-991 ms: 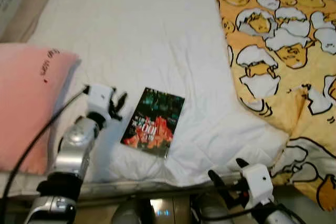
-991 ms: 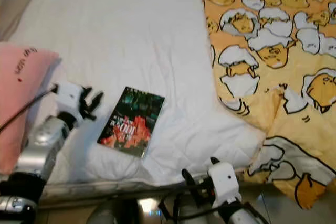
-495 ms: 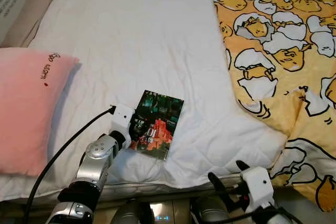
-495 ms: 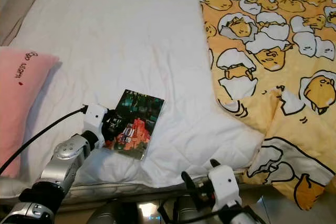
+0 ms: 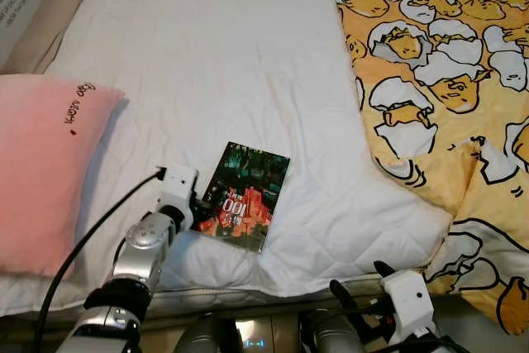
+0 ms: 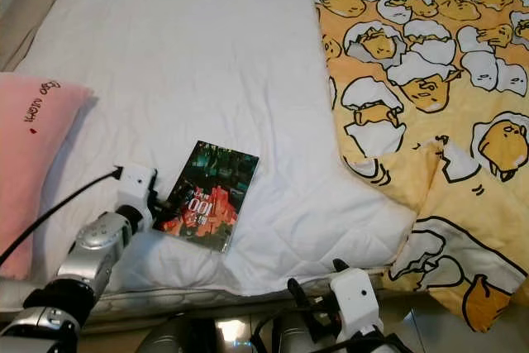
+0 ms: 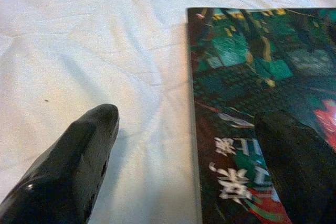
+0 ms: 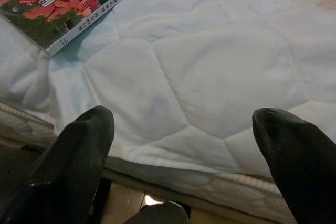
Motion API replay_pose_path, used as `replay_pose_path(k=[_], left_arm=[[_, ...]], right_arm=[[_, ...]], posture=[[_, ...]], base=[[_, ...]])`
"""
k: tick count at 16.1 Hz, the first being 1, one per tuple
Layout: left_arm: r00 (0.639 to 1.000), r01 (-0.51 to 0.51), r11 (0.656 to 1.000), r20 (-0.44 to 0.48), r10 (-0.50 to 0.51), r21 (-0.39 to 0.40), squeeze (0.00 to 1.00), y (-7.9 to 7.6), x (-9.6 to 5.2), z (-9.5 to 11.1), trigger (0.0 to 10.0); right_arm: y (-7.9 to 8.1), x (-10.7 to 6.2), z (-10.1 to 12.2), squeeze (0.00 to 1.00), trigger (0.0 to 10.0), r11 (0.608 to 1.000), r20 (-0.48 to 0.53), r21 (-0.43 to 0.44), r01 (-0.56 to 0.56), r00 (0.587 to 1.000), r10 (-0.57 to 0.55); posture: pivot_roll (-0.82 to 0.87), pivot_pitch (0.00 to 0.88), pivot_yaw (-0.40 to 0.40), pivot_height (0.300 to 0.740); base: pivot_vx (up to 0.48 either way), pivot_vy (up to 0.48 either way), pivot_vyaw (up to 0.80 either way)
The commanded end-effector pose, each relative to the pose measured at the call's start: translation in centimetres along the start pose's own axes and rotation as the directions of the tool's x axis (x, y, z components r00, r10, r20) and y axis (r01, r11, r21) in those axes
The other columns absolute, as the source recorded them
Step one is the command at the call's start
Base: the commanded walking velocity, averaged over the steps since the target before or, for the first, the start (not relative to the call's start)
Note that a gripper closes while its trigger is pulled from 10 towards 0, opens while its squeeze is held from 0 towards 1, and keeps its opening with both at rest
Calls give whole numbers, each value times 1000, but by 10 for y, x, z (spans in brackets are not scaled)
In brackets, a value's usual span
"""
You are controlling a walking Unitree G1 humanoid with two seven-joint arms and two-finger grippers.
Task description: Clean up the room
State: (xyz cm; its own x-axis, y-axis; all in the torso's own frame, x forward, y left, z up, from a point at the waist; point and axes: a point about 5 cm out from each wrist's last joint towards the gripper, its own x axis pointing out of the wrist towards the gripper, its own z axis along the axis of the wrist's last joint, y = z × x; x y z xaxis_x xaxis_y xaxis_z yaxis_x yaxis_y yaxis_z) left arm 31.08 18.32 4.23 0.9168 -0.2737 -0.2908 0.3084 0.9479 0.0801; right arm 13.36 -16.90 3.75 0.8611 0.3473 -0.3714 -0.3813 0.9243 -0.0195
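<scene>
**Left tool at the edge of the book on the bed**

The left tool (image 5: 201, 207) is just above the bed, right at the left edge of the book (image 5: 245, 194). Its two black fingers (image 7: 73, 169) are spread apart and hold nothing. In the left wrist view one finger is over the white cover and the other lies over the book's front. The book's edge sits in the gap between them.

The right tool (image 5: 364, 297) hangs low by the near edge of the bed. Its two fingers (image 8: 79, 153) are also wide apart, and it grips nothing. It is well apart from the book.

The book lies flat on the bed, close to the near edge and a bit left of the middle. It is tilted a little. Its front is dark green at the top and red at the bottom, with big white numbers.

The bed has a white quilted cover (image 5: 223, 64) with stitched shapes on it. The cover has some soft wrinkles near the book.

There is one pink pillow (image 5: 41, 167) on the left side of the bed, with small dark writing on it. It is near the left arm but apart from the book.

There is one yellow blanket (image 5: 446, 72) on the right side. It has many cartoon eggs on it. Its edge is folded and bunched up near the right corner of the bed.

A black cable (image 5: 91, 237) runs along the silver left arm.
</scene>
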Motion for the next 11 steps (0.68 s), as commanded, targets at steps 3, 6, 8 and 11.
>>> replay_pose_path(k=[3,6,8,11], left_arm=[[1000,1,1000,-6,-1,-14,0,0,1,-2,10000],[998,38,997,-53,-41,-62,0,-9,3,-10,10000],[993,1,999,-119,-7,-51,0,-9,2,-21,10000],[992,4,992,-127,-21,-128,0,-12,4,-23,10000]], right_arm=[[-2,-5,1,0,10000,1000,-2,-15,10,1000,-10],[-1,-7,0,0,10000,1000,-8,-14,10,1000,-10],[0,-7,1,0,10000,1000,-10,-14,10,1000,-10],[1,-9,1,0,10000,1000,-14,-15,8,1000,-8]], posture=[[-266,207,6,740],[-272,213,6,740],[-275,219,4,740],[-280,223,3,740]], base=[[0,0,0],[0,0,0],[0,0,0],[0,0,0]])
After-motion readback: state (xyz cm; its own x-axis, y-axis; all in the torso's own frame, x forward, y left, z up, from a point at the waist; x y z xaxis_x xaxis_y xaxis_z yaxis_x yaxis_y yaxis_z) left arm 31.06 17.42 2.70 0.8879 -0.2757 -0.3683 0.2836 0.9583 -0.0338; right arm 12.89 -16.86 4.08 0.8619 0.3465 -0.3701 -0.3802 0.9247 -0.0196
